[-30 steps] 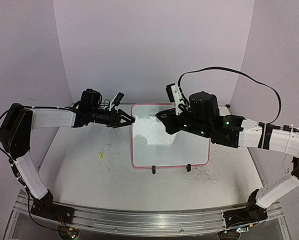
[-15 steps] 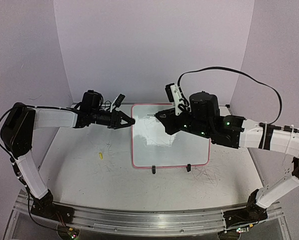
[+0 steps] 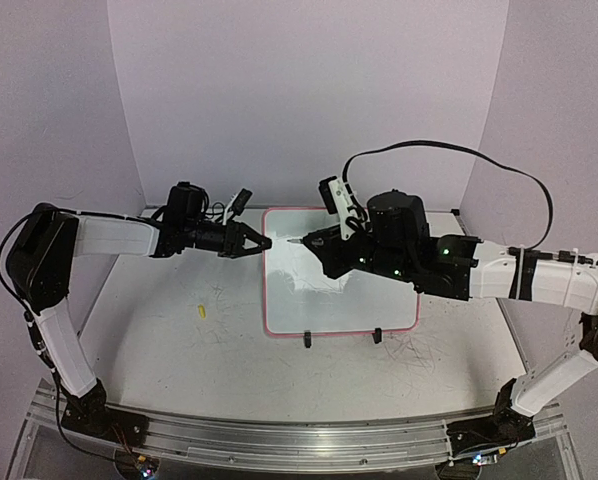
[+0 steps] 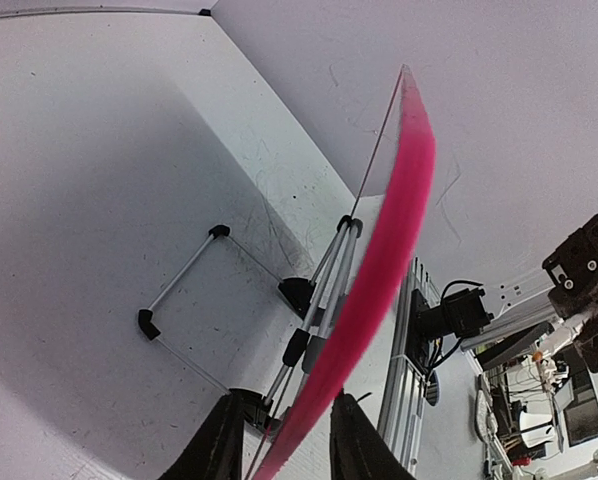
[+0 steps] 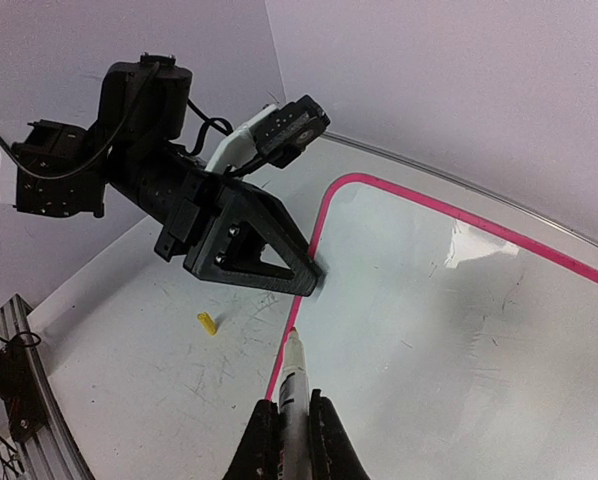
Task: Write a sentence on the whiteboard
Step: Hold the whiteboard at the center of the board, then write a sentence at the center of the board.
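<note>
The whiteboard [image 3: 364,290], glossy white with a pink rim, lies in the middle of the table. My left gripper [image 3: 260,243] is shut on its left rim near the far corner. In the left wrist view the pink rim [image 4: 379,260] runs edge-on between my fingers [image 4: 217,448]. My right gripper [image 3: 317,243] is shut on a white marker [image 5: 296,375]. The marker's tip hovers at the board's left rim, just short of my left gripper [image 5: 314,285]. I cannot make out the sentence on the board [image 5: 449,340]; only faint scuffs show.
A small yellow marker cap [image 3: 201,311] lies on the table left of the board and also shows in the right wrist view [image 5: 208,323]. Two black clip feet [image 3: 307,341] stand at the board's near edge. A wire stand [image 4: 184,300] shows under the board.
My right arm has moved left, carrying the marker tip a little closer to the board's left rim. My left gripper keeps its hold on the rim.
</note>
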{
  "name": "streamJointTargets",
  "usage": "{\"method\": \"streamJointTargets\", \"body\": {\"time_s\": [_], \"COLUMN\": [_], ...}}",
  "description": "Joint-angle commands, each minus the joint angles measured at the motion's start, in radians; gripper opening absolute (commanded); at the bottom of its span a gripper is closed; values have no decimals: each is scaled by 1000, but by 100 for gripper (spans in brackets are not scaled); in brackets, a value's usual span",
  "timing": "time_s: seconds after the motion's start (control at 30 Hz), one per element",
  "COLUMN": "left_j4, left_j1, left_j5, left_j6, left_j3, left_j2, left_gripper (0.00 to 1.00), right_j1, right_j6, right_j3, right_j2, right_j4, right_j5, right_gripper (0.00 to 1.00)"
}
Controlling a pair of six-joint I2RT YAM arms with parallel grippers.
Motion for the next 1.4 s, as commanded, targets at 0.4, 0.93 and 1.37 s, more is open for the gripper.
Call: {"method": "streamJointTargets", "body": {"time_s": [0.4, 0.93, 1.37], "left_j4": [51, 53, 65], "left_j1": [-3, -9, -36], "left_j5": [34, 8, -58], "left_j6": [56, 110, 178], "left_j3": [38, -3, -44], "left_j2": [15, -8, -29], "left_gripper": [11, 4, 0], "right_j1": [15, 43, 74], "right_j6": [-23, -13, 9], "right_j3": [-14, 1, 27], "right_j2": [-26, 7, 54], "right_j4": [70, 67, 67], "right_j5": [-13, 2, 2], "right_gripper": [0, 0, 0]}}
